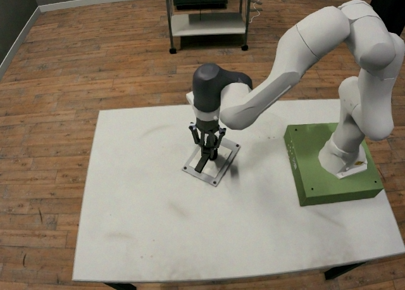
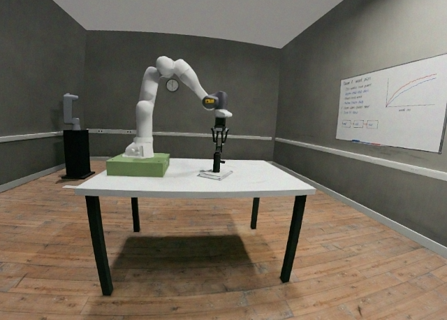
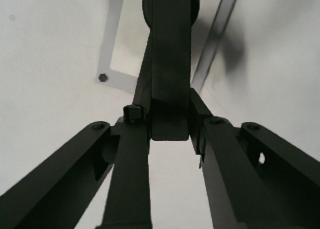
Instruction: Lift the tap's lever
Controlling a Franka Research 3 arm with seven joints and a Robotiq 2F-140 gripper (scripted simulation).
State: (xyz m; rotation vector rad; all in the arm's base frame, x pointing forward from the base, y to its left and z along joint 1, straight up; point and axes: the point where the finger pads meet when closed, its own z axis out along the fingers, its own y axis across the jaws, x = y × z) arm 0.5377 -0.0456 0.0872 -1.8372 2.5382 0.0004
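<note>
The tap is a dark post with a flat dark lever [image 1: 203,158], mounted on a grey metal base plate [image 1: 211,163] near the middle of the white table. My gripper [image 1: 208,147] points straight down over the plate and is shut on the lever near its free end. In the exterior view the lever [image 2: 216,153] stands nearly upright above the tap body [image 2: 216,165], with the gripper [image 2: 218,144] at its top. In the wrist view the lever [image 3: 169,74] runs up between my two fingers toward the round tap body [image 3: 170,1].
The arm's green base block [image 1: 326,169] stands at the table's right side. A metal trolley [image 1: 207,15] stands on the wood floor behind the table. A black pedestal with a grey device [image 2: 75,147] stands by the far wall.
</note>
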